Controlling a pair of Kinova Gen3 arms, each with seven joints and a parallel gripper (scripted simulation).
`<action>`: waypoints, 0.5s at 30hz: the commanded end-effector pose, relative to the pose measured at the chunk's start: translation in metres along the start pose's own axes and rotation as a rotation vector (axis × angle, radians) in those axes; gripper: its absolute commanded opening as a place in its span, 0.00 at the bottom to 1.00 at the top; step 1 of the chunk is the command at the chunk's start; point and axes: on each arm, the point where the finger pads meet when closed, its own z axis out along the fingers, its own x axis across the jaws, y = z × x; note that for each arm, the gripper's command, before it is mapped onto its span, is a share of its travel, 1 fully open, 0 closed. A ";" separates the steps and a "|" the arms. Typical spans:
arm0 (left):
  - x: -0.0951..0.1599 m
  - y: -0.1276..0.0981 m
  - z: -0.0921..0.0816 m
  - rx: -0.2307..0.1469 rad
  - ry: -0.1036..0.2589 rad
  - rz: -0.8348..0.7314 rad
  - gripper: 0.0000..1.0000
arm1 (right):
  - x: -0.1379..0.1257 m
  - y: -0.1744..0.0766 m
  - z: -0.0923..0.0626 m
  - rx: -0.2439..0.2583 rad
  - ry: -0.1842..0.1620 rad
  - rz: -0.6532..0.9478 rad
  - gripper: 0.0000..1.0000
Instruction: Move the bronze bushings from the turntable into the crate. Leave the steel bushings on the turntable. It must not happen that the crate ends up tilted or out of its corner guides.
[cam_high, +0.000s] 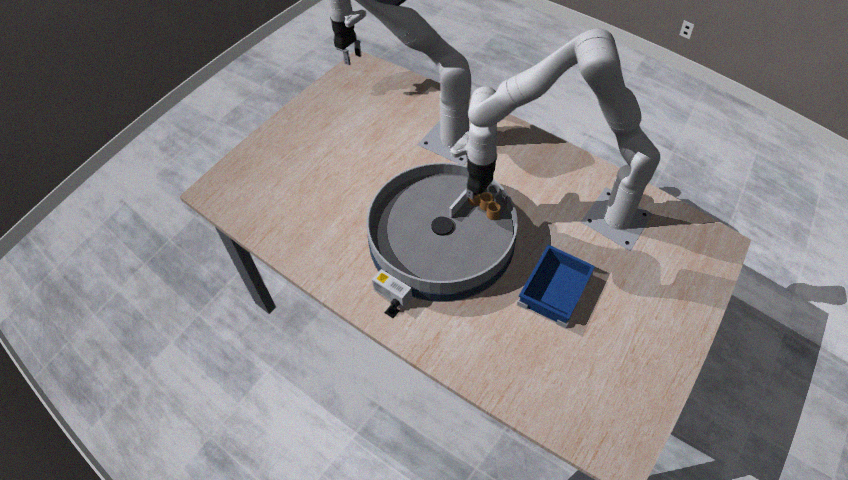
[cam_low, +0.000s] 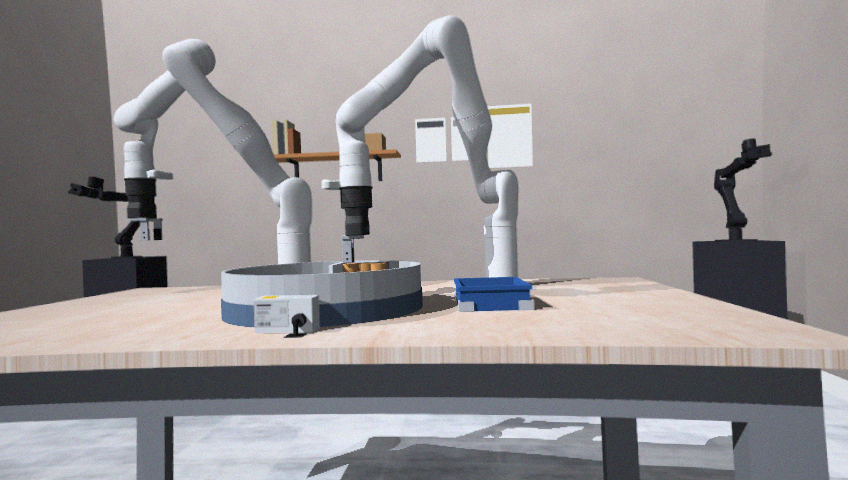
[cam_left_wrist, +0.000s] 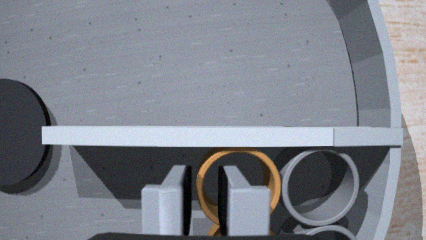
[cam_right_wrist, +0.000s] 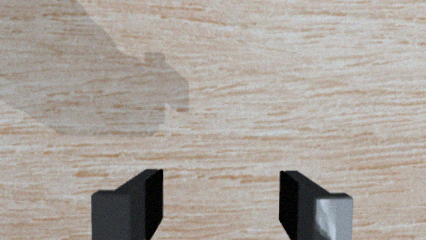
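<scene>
My left gripper (cam_high: 471, 195) (cam_low: 349, 249) (cam_left_wrist: 204, 190) is low over the turntable (cam_high: 416, 252) (cam_left_wrist: 200, 60), partly open. In the left wrist view one finger is over the opening of a bronze bushing (cam_left_wrist: 276, 186) and the other is outside its rim. More bronze bushings (cam_high: 493, 209) stand in a cluster. Steel bushings (cam_high: 503, 194) (cam_left_wrist: 355, 185) stand beside them near the wall, partly hidden. The blue crate (cam_high: 542, 308) (cam_low: 493, 297) sits level between its corner guides (cam_low: 526, 305); its visible inside holds nothing. My right gripper (cam_high: 352, 54) (cam_low: 151, 230) (cam_right_wrist: 221, 195) is open and empty, high above the table's far end.
A pale divider bar (cam_high: 461, 204) (cam_left_wrist: 185, 136) on the turntable runs close beside the bushings, from near the dark hub (cam_high: 442, 226) (cam_left_wrist: 20, 132) to the wall. The turntable's raised rim surrounds everything on it. A control box (cam_high: 391, 286) (cam_low: 285, 312) stands against its front.
</scene>
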 end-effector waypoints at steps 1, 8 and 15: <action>0.000 0.000 -0.001 0.001 -0.001 0.000 0.36 | 0.000 0.000 -0.001 -0.002 0.000 0.000 1.00; 0.000 0.000 0.004 0.001 -0.001 0.000 0.36 | 0.000 0.000 -0.001 -0.002 0.000 0.000 1.00; 0.000 0.000 0.016 0.001 -0.001 0.000 0.36 | 0.000 0.000 -0.001 -0.002 0.000 0.000 1.00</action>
